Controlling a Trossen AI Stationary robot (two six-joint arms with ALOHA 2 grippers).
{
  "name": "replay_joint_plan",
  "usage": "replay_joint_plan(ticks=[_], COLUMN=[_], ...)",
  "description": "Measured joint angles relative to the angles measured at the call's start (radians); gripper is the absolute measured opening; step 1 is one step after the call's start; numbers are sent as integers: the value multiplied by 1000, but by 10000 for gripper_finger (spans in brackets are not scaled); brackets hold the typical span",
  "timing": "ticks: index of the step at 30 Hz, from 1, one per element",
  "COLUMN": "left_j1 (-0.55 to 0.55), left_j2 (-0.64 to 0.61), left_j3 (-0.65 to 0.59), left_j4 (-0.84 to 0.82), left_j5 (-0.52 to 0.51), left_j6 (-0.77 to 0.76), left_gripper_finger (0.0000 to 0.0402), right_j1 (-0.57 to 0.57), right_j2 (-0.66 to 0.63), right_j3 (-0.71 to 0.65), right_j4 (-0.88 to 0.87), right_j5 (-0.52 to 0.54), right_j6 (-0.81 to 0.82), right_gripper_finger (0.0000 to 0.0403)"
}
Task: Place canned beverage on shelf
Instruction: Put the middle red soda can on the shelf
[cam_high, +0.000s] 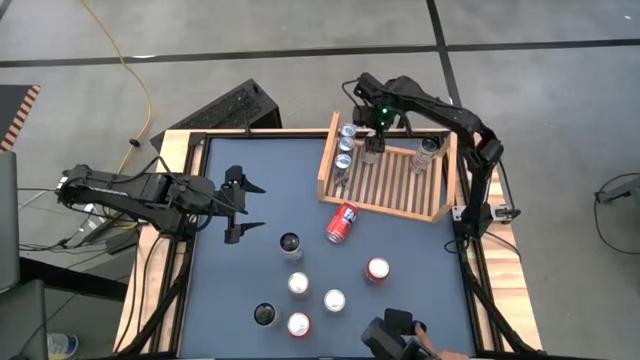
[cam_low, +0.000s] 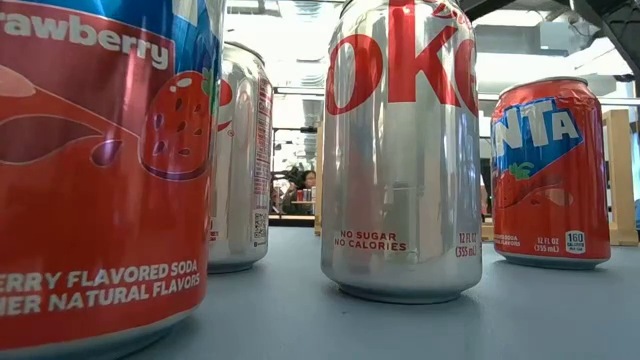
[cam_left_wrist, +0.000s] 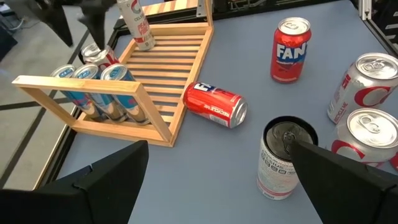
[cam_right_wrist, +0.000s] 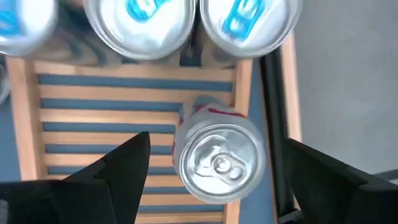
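The right gripper hangs above the shelf, fingers spread, a silver can standing free between them.

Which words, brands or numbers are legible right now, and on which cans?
"Strawberry", "flavored soda", "natural flavors": nearest red can.
"NO SUGAR NO CALORIES", "12 FL OZ (355 mL)": silver can.
"NTA", "12 FL OZ", "160": red-and-blue can.
"FAN": upright red can.
Fallen can's print: "FA".

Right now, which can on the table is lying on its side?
The red can just in front of the shelf, lying on the mat beside its front board. The other loose cans, like the dark-topped can, stand upright.
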Motion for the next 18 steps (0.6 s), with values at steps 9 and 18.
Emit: replay_joint_plan(ticks=[9,18], left_j1=[0,0], left_j2=[0,0], left_j3=[0,0], left_j4=[0,3], left_j5=[1,33], left_j6=[3,-20], left_gripper_finger=[380,380], right_j1=[31,372], right_j2=[-147,-336], right_j3=[156,140], right_j4=[-193,-366], right_j5=[-110,-133], right_j6=[155,566], right_gripper_finger=[338,329])
